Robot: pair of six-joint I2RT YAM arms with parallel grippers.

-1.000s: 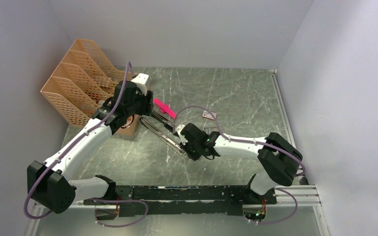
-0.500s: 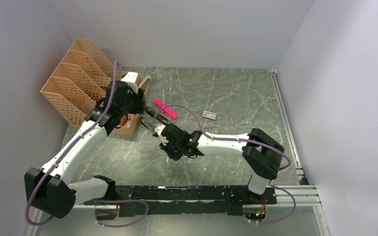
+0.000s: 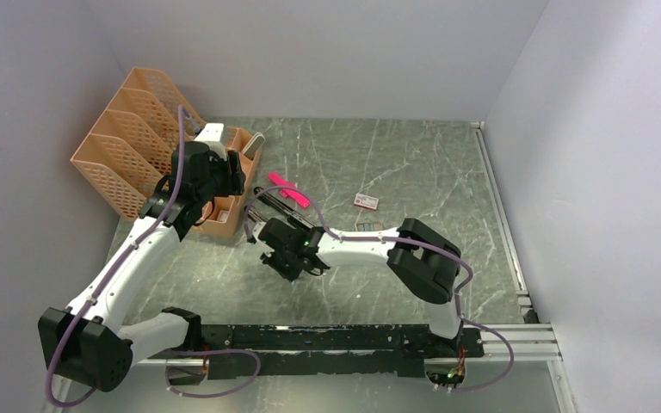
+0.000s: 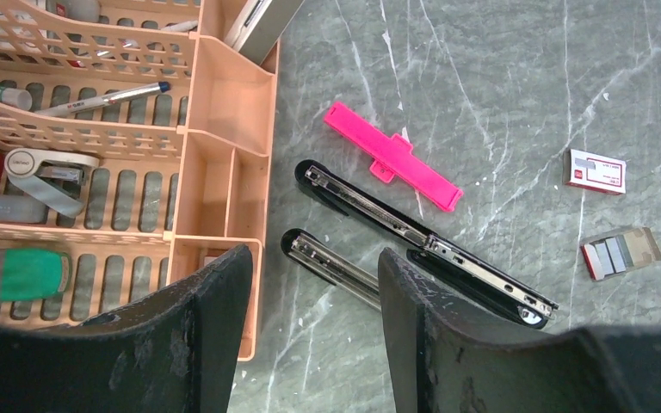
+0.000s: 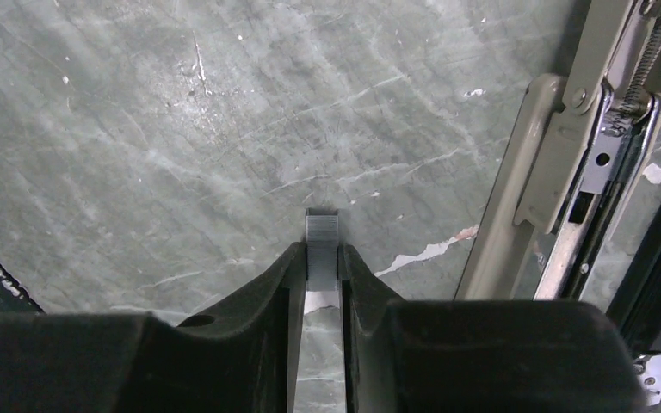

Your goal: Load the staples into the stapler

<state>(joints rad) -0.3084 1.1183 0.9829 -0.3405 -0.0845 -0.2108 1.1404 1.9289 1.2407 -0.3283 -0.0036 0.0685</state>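
The black stapler lies opened flat on the marble table, a second, beige stapler opened beside it. My left gripper hangs open above the nearer stapler's tip and the corner of the orange tray, holding nothing. In the top view it is over that tray. My right gripper is shut on a short grey strip of staples that sticks out past its fingertips, low over bare table. The beige stapler's rail and spring lie just to its right. In the top view the right gripper is just in front of the staplers.
A pink plastic piece lies behind the staplers. To the right sit a white box with red print and an open cardboard sleeve of staples. The orange desk tray holds pens and small items; an orange file rack stands back left.
My right arm has swung left along the staplers, carrying the staple strip to bare table in front of them. My left arm has drawn back and left over the orange tray.
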